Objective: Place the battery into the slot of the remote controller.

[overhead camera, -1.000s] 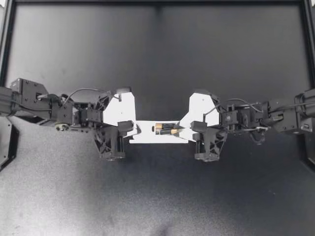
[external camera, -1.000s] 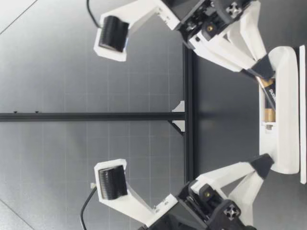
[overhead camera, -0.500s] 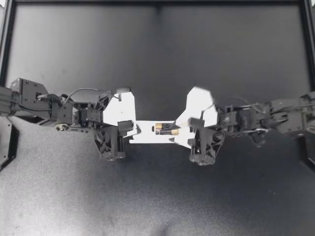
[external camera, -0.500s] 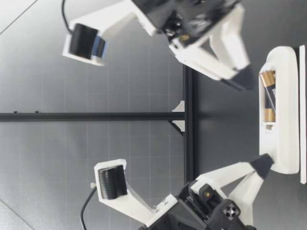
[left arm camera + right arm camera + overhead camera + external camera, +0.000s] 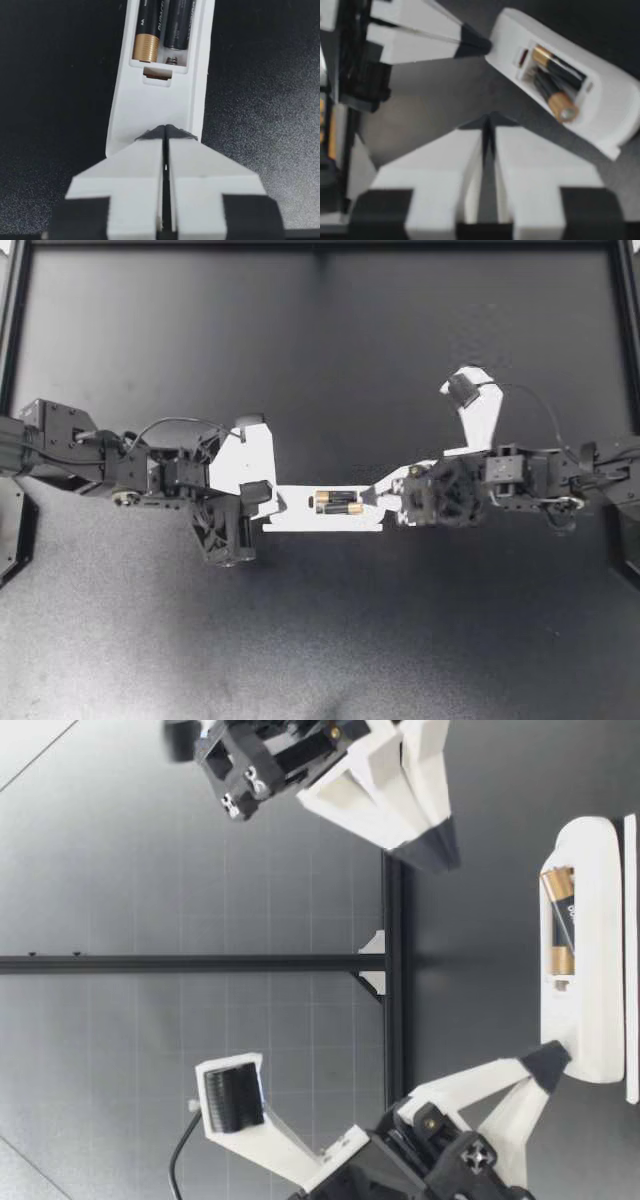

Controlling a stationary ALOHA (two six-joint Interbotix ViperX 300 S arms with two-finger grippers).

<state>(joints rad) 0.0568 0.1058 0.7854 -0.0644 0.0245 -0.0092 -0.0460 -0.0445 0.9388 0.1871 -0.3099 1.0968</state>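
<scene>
since the near battery (image 5: 340, 508) lies in the slot (image 5: 155, 65) of the remote (image 5: 295, 517) with its right end tipped up, as the low view suggests, i judge the step in hand to be pressing it home. my right claw (image 5: 372, 496) is closing on nothing and hangs above the remote's right end, clear of it. it should come down with its tips on the raised gold end and push straight down, not sideways, so the battery does not pop out. my left claw (image 5: 262, 502), clenched on nothing, rests its tips on the remote's left end and should pin it flat to the counter (image 5: 320, 640). the slot holds two batteries side by side. the far battery (image 5: 336, 497) lies flat with its gold end to the left, and a small spring (image 5: 171, 61) shows at the near battery's left end.
</scene>
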